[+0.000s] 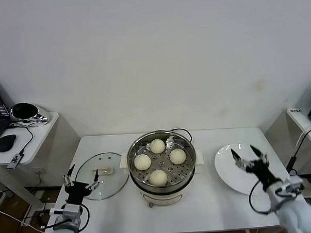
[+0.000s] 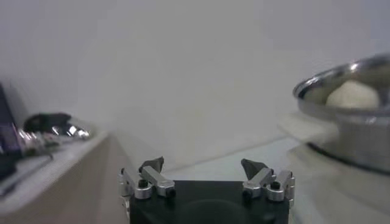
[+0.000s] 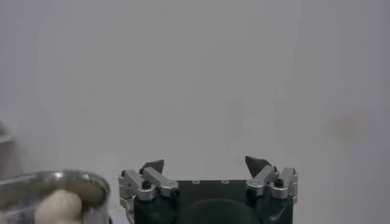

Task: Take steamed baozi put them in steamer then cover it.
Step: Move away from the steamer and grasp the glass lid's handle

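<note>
Several cream-white baozi [image 1: 157,161] lie on the perforated floor of the steel steamer [image 1: 132,155] at the middle of the table. One baozi [image 2: 352,95] shows over the steamer rim [image 2: 332,78] in the left wrist view, another baozi [image 3: 58,206] in the right wrist view. The glass cover [image 1: 100,176] with its cream handle lies flat on the table left of the steamer. My left gripper [image 1: 82,174] is open high above the cover's near left edge, holding nothing. Over the white plate [image 1: 229,168], my right gripper [image 1: 246,154] is open and empty.
A side table [image 1: 40,133] at the far left carries a black bowl-like object [image 1: 24,112], a mouse and a cable. Another small shelf [image 1: 300,118] stands at the far right. A black cord runs behind the steamer. The wall rises close behind the table.
</note>
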Available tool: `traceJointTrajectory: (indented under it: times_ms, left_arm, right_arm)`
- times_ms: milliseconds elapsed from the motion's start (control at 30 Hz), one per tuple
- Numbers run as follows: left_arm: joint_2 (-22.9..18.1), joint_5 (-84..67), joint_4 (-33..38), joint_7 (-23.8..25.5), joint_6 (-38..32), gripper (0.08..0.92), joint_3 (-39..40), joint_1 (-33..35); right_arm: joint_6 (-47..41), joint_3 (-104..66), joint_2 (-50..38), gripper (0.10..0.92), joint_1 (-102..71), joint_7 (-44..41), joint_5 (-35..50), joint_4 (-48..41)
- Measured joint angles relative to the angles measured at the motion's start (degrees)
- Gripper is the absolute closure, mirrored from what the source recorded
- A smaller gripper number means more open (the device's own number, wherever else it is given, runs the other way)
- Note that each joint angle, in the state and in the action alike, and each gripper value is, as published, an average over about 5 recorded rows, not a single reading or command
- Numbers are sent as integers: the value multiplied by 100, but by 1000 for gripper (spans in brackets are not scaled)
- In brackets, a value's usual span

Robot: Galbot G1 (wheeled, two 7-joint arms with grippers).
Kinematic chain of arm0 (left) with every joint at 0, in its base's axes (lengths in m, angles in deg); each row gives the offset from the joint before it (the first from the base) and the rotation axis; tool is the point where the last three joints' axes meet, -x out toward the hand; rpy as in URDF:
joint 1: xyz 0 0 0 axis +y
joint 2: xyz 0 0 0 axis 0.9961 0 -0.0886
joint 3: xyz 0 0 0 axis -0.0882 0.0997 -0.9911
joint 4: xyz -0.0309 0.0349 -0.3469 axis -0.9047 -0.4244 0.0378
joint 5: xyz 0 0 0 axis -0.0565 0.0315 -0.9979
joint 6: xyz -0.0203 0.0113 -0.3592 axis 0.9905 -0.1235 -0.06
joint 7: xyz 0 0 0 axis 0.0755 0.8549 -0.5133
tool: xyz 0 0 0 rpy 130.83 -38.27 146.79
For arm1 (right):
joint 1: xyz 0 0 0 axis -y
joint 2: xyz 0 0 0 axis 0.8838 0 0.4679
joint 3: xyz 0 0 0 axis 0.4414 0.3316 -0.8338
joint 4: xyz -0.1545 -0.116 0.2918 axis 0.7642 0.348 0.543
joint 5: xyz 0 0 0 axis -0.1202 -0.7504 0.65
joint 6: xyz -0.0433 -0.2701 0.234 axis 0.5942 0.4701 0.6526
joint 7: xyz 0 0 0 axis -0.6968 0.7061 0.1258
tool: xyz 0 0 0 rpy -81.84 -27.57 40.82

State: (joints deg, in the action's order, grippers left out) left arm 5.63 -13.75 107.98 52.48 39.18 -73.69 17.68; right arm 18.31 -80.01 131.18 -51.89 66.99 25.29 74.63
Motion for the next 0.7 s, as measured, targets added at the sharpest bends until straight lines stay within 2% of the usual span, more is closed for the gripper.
traceJointTrajectory:
  times_ms: [433,700]
  left_arm:
    - [956,2964,-808,-677,-466,177,680,-258]
    - [1223,3937,-1386,-848,-441,177,991,-578]
  right_arm:
    - [101,-257,655,203,-518,252,-130,167]
    - [119,-268,914,203,-597,303,-251,145]
